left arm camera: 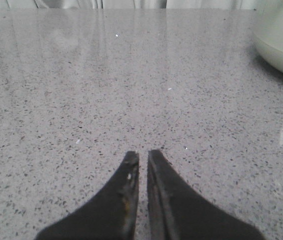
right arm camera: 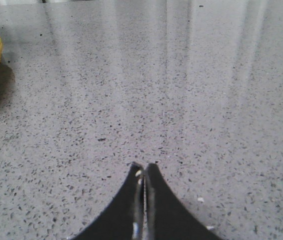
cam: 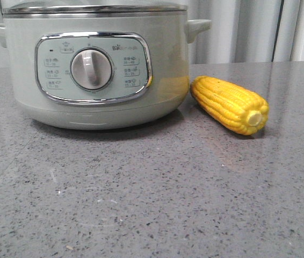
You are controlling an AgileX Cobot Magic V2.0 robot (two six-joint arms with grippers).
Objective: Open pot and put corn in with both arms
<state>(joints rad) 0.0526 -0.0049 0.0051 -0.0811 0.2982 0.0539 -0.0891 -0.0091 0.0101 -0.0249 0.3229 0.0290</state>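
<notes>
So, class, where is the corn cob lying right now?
In the front view the corn lies on the grey countertop, just right of the pot, stub end toward the camera.

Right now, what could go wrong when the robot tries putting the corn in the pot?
The corn is round and lies loose on the smooth counter, so a nudge might roll it away. The pot looks still covered, so the corn cannot go in yet. Both claws, left and right, are shut.

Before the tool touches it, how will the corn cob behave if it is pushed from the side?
The corn cob is rounded and lies on its side on the smooth speckled countertop, so it will probably roll. Its taper suggests it would curve, not roll straight. It looks rigid.
</notes>
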